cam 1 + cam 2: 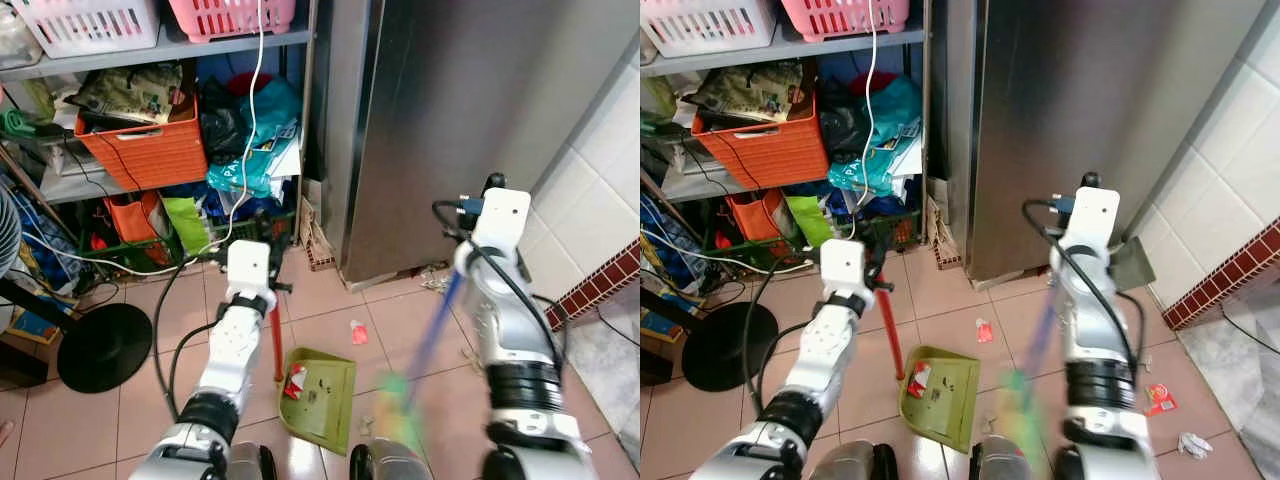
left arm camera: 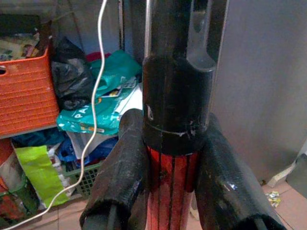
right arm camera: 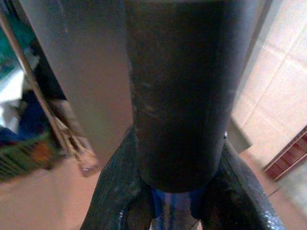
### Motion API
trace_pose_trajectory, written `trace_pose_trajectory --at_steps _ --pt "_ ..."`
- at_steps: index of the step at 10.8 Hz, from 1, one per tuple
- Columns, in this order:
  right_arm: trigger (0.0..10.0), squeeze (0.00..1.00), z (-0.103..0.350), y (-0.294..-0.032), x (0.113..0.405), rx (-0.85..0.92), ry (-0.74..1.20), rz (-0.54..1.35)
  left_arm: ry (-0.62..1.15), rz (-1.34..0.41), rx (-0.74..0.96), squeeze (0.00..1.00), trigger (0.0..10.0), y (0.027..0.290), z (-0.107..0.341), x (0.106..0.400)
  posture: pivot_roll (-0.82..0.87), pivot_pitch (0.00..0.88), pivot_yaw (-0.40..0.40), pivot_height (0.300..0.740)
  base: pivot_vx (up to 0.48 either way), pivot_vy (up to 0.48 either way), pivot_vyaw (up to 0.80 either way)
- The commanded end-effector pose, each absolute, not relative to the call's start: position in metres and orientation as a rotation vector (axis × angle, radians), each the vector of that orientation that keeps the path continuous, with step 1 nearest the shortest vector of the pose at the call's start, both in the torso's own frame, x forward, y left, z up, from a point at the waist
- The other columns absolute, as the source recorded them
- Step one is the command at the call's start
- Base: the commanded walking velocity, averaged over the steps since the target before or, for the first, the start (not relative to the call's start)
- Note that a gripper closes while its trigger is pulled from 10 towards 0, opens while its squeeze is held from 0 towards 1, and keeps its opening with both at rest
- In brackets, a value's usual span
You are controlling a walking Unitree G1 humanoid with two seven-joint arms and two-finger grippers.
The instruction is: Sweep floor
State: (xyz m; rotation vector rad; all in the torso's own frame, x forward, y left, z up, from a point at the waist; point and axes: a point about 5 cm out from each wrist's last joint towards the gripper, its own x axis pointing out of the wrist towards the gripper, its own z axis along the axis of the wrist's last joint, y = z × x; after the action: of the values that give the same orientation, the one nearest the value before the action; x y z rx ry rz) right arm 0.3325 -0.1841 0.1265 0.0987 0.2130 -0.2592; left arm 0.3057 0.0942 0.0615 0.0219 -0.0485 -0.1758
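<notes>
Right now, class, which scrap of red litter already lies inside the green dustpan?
The red-and-white wrapper at the dustpan's left edge; the small red scrap lies on bare tile beyond the pan, nearer the refrigerator.

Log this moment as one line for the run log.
left hand: shut on red dustpan handle | right hand: shut on blue broom handle | green plastic dustpan: on floor, scraps inside

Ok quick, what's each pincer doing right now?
Left pincer: closed on the red dustpan handle.
Right pincer: closed on the blue broom handle.
</notes>
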Motion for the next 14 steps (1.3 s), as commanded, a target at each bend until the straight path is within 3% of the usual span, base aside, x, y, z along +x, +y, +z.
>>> trace_pose_trajectory --at_steps 1,5,8,12,14 --pt "10.0 0.0 0.131 -0.18 0.336 0.185 0.209 -0.255 -0.049 -0.181 0.045 0.0 10.0 0.093 0.064 0.308 -0.12 0.061 0.035 0.74 0.0 0.0 0.0" --pt "10.0 0.0 0.143 -0.176 0.345 0.449 0.179 -0.281 -0.039 -0.139 0.053 0.0 10.0 0.094 0.063 0.309 -0.12 0.057 0.034 0.74 0.0 0.0 0.0" --pt "10.0 0.0 0.164 -0.173 0.354 0.485 0.123 -0.229 -0.036 -0.12 0.056 0.0 10.0 0.095 0.064 0.311 -0.12 0.052 0.031 0.74 0.0 0.0 0.0" --pt "10.0 0.0 0.225 -0.162 0.359 0.177 -0.208 0.007 -0.034 -0.103 0.081 0.0 10.0 0.099 0.064 0.312 -0.12 0.047 0.032 0.74 0.0 0.0 0.0" --pt "10.0 0.0 0.231 -0.171 0.357 0.049 -0.26 -0.039 -0.039 -0.097 0.155 0.0 10.0 0.104 0.064 0.312 -0.12 0.047 0.033 0.74 0.0 0.0 0.0"
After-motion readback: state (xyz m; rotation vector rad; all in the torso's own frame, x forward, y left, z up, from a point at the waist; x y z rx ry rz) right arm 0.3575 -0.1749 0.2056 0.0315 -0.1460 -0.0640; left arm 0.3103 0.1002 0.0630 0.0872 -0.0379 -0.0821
